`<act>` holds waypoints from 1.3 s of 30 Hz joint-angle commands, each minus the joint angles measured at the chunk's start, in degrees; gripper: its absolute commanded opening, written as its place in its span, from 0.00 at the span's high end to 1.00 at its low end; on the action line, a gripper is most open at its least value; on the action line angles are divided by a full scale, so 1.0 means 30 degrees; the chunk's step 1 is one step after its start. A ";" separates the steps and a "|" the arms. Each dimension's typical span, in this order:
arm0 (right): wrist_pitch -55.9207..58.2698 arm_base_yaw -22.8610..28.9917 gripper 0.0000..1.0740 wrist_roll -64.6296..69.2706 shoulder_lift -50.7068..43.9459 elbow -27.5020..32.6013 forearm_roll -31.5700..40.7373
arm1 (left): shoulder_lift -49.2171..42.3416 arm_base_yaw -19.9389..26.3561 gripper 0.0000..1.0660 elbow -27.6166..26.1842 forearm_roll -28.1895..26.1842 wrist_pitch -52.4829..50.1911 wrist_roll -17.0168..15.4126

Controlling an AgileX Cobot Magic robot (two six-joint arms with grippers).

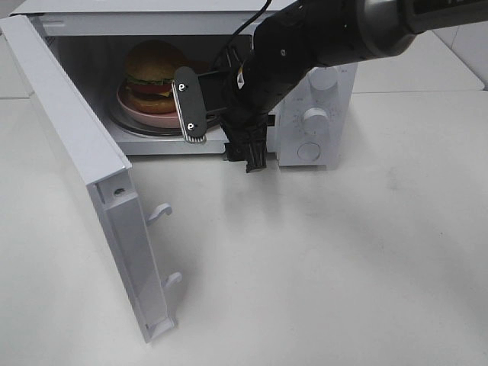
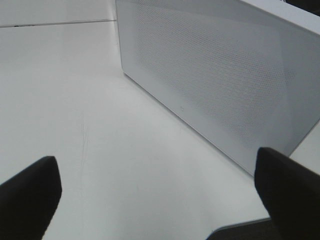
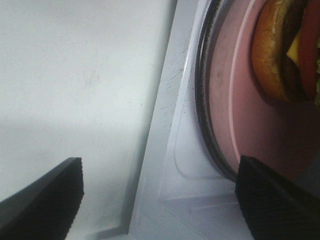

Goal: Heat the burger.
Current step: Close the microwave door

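CAUTION: conditions at this step.

The right gripper (image 3: 161, 200) is released; its fingers (image 3: 45, 200) stand wide apart with nothing between them, at the mouth of the microwave (image 1: 316, 114). The burger (image 1: 155, 70) sits inside the cavity, ahead of these fingertips, on the pink plate (image 1: 133, 109), which rests on the glass turntable (image 3: 202, 125); the plate rim lies just beyond one fingertip, apart from it as far as the views show.

The left gripper (image 2: 157, 187) is likewise spread and empty; the perforated outer face of the microwave door (image 2: 225, 85) lies ahead of its fingertips, not touching.

Judged hazards:

1. Door against arm: if the door is swung shut while the right fingers occupy the opening, it will strike them; clear the opening first.
2. Plate drag: a withdrawal that drifts toward the turntable could let the near fingertip catch the plate rim and shift or tip the burger.
3. Unit slide: a push on the door close to its hinge may move the whole microwave instead of closing it; the latch hooks (image 1: 160, 212) would then fail to seat, and heating would not start.
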 commanded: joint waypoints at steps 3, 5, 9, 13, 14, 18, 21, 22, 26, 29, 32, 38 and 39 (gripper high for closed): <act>-0.0057 -0.0057 0.23 0.0993 -0.1738 0.1471 -0.0172 | -0.0038 0.0076 0.08 0.0019 -0.0057 0.0019 -0.0095; 0.0038 -0.0057 0.24 0.1108 -0.1967 0.1757 -0.0382 | -0.0038 0.0076 0.08 0.0019 -0.0057 0.0019 -0.0095; 0.0592 -0.0057 0.25 0.1833 -0.2750 0.2464 -0.1089 | -0.0038 0.0076 0.08 0.0019 -0.0057 0.0019 -0.0095; 0.1719 -0.0057 0.26 0.4221 -0.4163 0.3457 -0.2387 | -0.0038 0.0076 0.08 0.0019 -0.0057 0.0019 -0.0095; 0.2273 -0.0057 0.27 0.5271 -0.4775 0.3782 -0.2540 | -0.0038 0.0076 0.08 0.0019 -0.0057 0.0019 -0.0095; 0.3094 -0.0057 0.28 0.6761 -0.5749 0.4316 -0.2540 | -0.0038 0.0076 0.08 0.0019 -0.0057 0.0019 -0.0095; 0.3552 -0.0057 0.28 0.8537 -0.6761 0.5042 -0.2807 | -0.0038 0.0076 0.08 0.0019 -0.0057 0.0019 -0.0095; 0.3762 -0.0057 0.29 0.9798 -0.7391 0.5481 -0.2960 | -0.0038 0.0076 0.08 0.0019 -0.0057 0.0019 -0.0095; 0.4412 -0.0057 0.29 1.2166 -0.8728 0.6398 -0.2979 | -0.0038 0.0076 0.08 0.0019 -0.0057 0.0019 -0.0095; 0.4832 -0.0057 0.29 1.3655 -0.9397 0.6952 -0.2979 | -0.0038 0.0076 0.08 0.0019 -0.0057 0.0019 -0.0095; 0.5500 -0.0057 0.29 1.5928 -1.0256 0.7792 -0.2979 | -0.0038 0.0076 0.08 0.0019 -0.0057 0.0019 -0.0095; 0.8403 -0.0057 0.29 2.1811 -1.2586 0.8976 -0.2960 | -0.0038 0.0076 0.08 0.0019 -0.0057 0.0019 -0.0095; 0.8403 -0.0057 0.29 2.1811 -1.2586 0.8976 -0.2960 | -0.0038 0.0076 0.08 0.0019 -0.0057 0.0019 -0.0095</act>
